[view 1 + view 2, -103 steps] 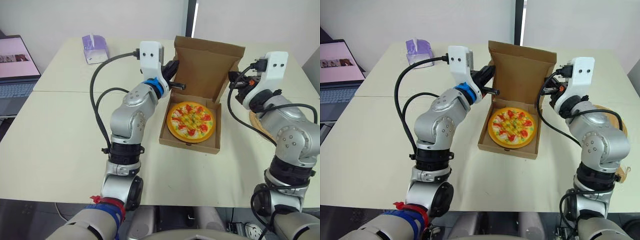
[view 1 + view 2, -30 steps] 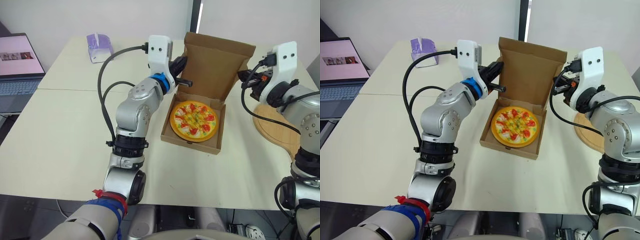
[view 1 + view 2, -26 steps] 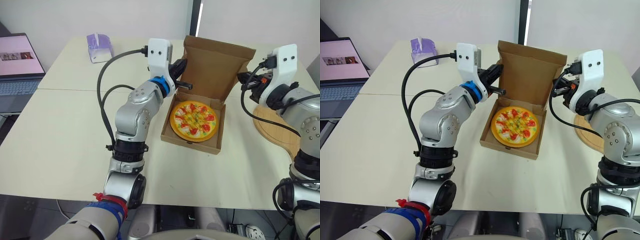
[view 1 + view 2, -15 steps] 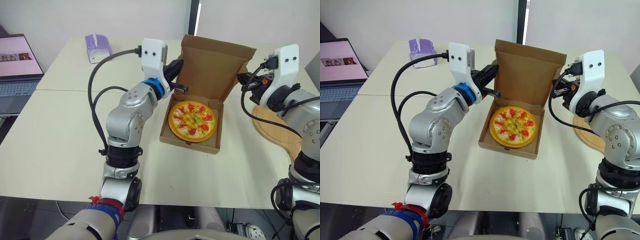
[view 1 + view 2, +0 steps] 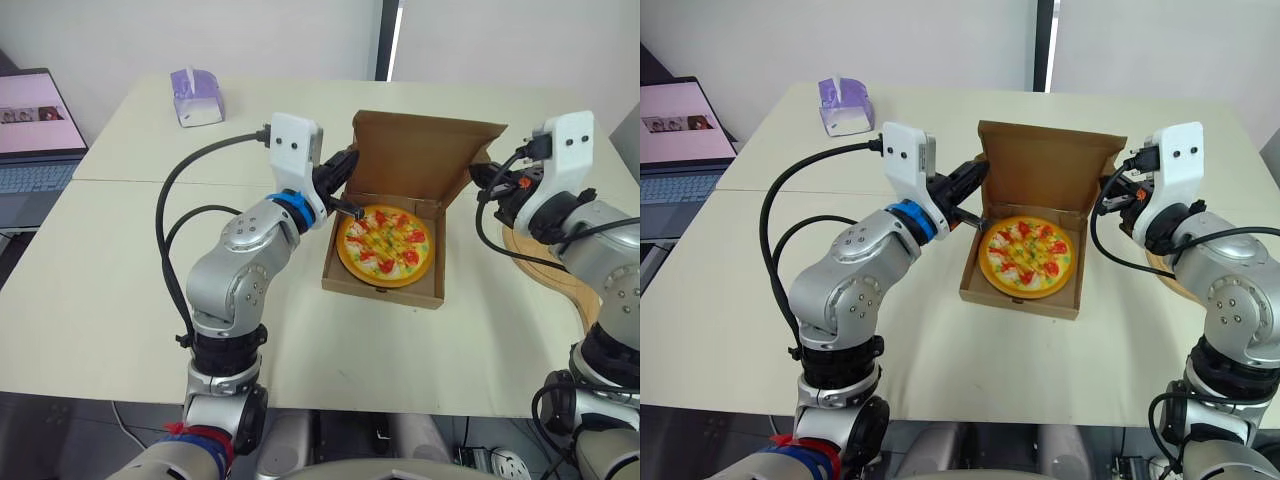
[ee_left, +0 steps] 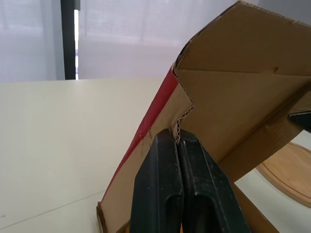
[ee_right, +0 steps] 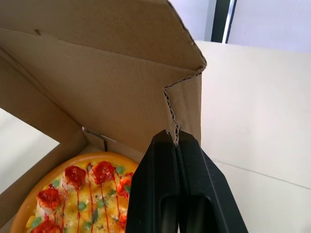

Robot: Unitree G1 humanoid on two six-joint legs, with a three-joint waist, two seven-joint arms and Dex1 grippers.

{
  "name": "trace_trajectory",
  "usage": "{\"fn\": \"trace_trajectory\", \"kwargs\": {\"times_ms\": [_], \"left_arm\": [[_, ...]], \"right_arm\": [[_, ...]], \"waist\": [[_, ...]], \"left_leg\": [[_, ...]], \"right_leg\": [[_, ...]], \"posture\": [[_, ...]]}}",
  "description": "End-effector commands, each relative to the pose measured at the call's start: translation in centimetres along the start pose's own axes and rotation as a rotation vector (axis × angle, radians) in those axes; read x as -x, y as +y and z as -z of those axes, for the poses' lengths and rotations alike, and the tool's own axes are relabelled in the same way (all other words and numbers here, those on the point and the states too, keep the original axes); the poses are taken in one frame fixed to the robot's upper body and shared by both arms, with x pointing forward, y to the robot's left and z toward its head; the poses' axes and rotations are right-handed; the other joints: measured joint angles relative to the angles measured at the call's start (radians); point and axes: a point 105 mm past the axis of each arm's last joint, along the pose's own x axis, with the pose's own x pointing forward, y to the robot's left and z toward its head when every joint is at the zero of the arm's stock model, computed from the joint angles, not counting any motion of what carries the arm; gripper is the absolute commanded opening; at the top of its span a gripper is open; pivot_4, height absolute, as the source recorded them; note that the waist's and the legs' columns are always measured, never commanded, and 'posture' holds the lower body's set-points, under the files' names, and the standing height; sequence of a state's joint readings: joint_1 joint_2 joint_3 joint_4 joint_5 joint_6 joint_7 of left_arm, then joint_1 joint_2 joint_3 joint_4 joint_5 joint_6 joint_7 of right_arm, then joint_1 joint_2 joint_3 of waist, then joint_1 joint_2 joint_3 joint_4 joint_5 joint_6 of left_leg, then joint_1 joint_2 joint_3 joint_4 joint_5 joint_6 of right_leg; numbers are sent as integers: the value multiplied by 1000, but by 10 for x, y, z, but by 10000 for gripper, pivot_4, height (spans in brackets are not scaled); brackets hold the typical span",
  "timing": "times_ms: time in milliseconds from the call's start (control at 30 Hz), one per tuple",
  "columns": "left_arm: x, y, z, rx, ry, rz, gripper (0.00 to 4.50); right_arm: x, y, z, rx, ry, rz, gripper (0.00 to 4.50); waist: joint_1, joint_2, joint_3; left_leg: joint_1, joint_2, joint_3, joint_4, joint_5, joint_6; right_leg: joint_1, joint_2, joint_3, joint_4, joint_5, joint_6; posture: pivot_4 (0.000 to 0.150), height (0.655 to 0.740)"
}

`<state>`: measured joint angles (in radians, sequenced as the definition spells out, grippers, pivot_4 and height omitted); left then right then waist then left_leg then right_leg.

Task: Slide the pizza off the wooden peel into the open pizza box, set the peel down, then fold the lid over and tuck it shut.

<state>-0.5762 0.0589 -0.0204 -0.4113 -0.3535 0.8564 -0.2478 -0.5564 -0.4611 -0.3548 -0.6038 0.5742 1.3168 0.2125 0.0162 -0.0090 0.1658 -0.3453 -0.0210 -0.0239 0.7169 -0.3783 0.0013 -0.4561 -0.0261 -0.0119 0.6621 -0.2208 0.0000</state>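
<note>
**Desk:** Jaws first. How do they stand?
**Me:** Both pairs are pressed together. My left gripper (image 6: 177,137) pinches the lid (image 5: 1045,165) by its left edge, and my right gripper (image 7: 176,140) pinches its right edge. In each wrist view I see the corrugated edge caught in the grip.
**Desk:** And the lid?
**Me:** It leans forward over the box (image 5: 1015,298), partway down and not tucked.
**Desk:** Pizza?
**Me:** The pizza (image 5: 1028,256) lies flat inside the box, which sits near the middle of the table (image 5: 720,260).
**Desk:** Peel?
**Me:** The peel (image 6: 284,167) lies on the table to the right of the box, under my right arm.
**Desk:** Anything further out?
**Me:** A tissue box (image 5: 845,107) stands at the far left of the table. A laptop (image 5: 675,140) sits beyond the table's left edge, screen lit.
</note>
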Motion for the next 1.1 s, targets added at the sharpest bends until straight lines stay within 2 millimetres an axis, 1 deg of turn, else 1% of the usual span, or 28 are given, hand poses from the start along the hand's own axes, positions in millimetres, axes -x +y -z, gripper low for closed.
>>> {"fn": "trace_trajectory", "kwargs": {"times_ms": [33,167,467,667,800,867,967,1100], "left_arm": [[8,-25,1,-34,-37,92,0],[17,-23,10,-60,-32,77,0],[35,-14,29,-49,-52,50,0],[52,-14,50,-65,-25,56,0],[61,-14,60,-77,-7,55,0],[64,-14,64,-82,-5,56,0],[66,-14,68,-89,-2,59,0],[67,-12,74,-56,1,53,0]], "right_arm": [[5,12,2,9,-19,-35,169],[9,17,11,-1,-11,-38,169],[15,21,25,10,-12,-40,169],[22,28,41,40,-13,-50,169],[23,30,48,20,-44,-27,169],[24,30,51,25,-59,-10,169],[24,31,54,6,-79,9,169],[23,37,58,-9,-89,5,169]], "waist": [[0,0,0],[0,0,-1],[-2,0,-2],[-8,-1,-2],[-16,-1,-2],[-18,-1,-2],[-18,-1,-2],[-19,-1,-2]], "left_leg": [[0,0,0,0,0,0],[1,0,0,0,0,0],[2,0,0,0,0,0],[4,0,0,0,0,1],[10,0,0,-1,-2,4],[16,1,0,-4,-2,5],[17,1,-1,-4,-2,5],[17,1,-1,-4,-2,5]], "right_leg": [[0,0,0,0,0,0],[1,0,0,0,0,0],[3,0,0,0,0,0],[4,1,0,0,0,0],[10,1,0,-1,0,0],[16,2,0,-3,-1,1],[16,2,1,-3,-1,1],[16,2,1,-3,-1,1]], "posture": [[1500,7251],[1500,7251],[1500,7251],[1500,7251],[1500,7251],[1500,7251],[1500,7251],[1500,7251]]}}
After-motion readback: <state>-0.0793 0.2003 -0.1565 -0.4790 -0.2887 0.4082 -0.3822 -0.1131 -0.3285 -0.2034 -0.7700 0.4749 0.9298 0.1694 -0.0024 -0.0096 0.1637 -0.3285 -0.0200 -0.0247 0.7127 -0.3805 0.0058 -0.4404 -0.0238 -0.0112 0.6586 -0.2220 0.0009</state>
